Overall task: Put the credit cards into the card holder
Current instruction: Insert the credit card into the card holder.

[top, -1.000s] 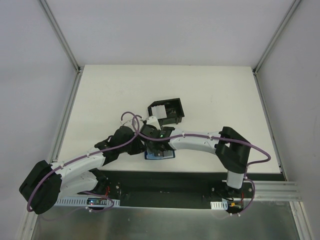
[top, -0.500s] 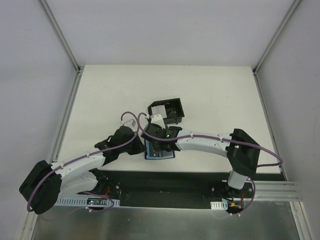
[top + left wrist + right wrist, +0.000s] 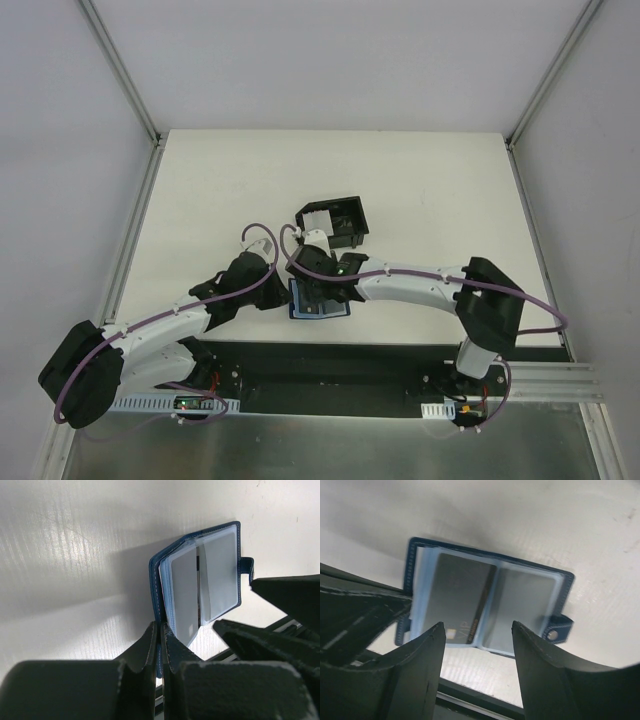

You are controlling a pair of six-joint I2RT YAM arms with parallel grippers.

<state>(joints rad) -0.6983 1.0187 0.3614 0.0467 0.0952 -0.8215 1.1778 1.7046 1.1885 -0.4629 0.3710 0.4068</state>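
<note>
The dark blue card holder [image 3: 326, 309] lies open on the table by the near edge. My left gripper [image 3: 161, 628] is shut on the edge of its left cover and lifts that side. Grey credit cards sit under its clear slots: one marked VIP [image 3: 457, 597] on the left page, another [image 3: 525, 607] on the right page. My right gripper [image 3: 477, 625] hovers open just above the holder [image 3: 415, 570] with nothing between its fingers. More pale cards [image 3: 315, 218] stand in the black box.
The black open-topped box [image 3: 356, 216] sits just behind the two grippers. The table's front edge and the dark base strip [image 3: 380, 352] run right below the holder. Both wrists crowd together over the holder.
The right arm's elbow has swung to the right and its wrist has shifted slightly back over the holder. The left arm and the holder have not moved.
</note>
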